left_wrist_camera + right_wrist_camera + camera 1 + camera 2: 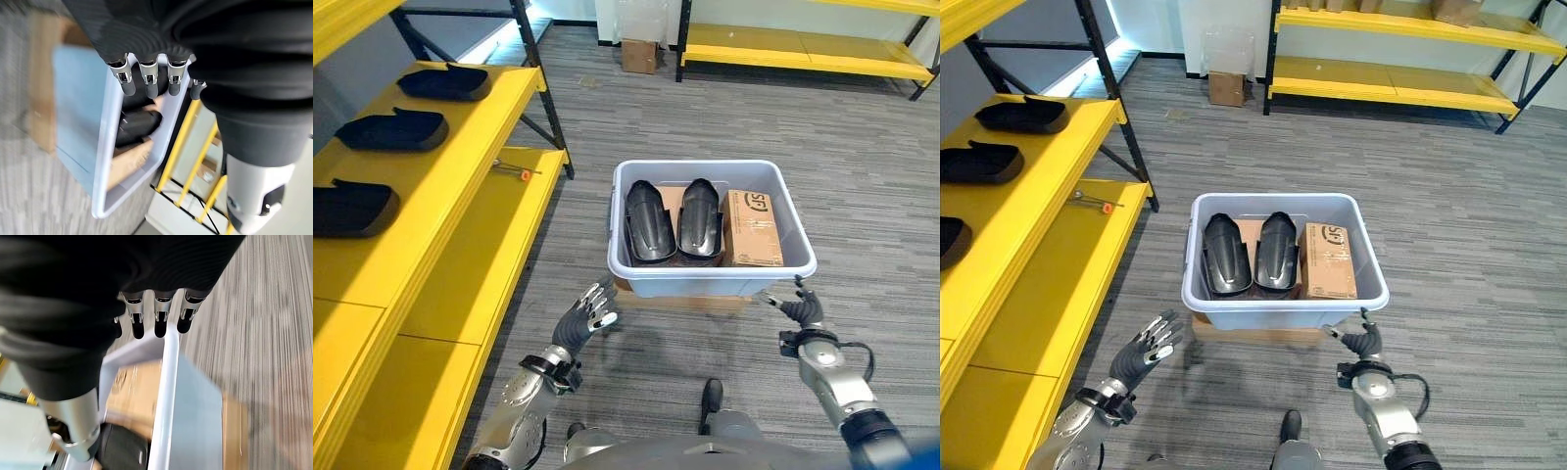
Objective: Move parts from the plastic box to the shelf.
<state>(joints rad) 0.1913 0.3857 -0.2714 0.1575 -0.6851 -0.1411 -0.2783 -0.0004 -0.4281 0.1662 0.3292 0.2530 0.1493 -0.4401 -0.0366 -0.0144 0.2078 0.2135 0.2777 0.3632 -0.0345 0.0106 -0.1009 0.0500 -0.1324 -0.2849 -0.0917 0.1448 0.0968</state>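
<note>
Even, bright indoor light fills the head views, with a white glow on the floor (509, 39) at eleven o'clock. Shadows under the box (710, 269) are soft. Both wrist views are smeared by motion blur, the carpet streaked.

- A cardboard box (639, 55) is sitting on the carpet (822, 147) near the far wall.
- A far yellow rack (1400, 88) is standing along that wall.

Grey carpeted floor (862, 166) — bearing pale plastic box (710, 275) on cardboard box; yellow shelf (460, 166) alongside, carrying three black parts (393, 129); lower tier — a screwdriver (512, 172).
</note>
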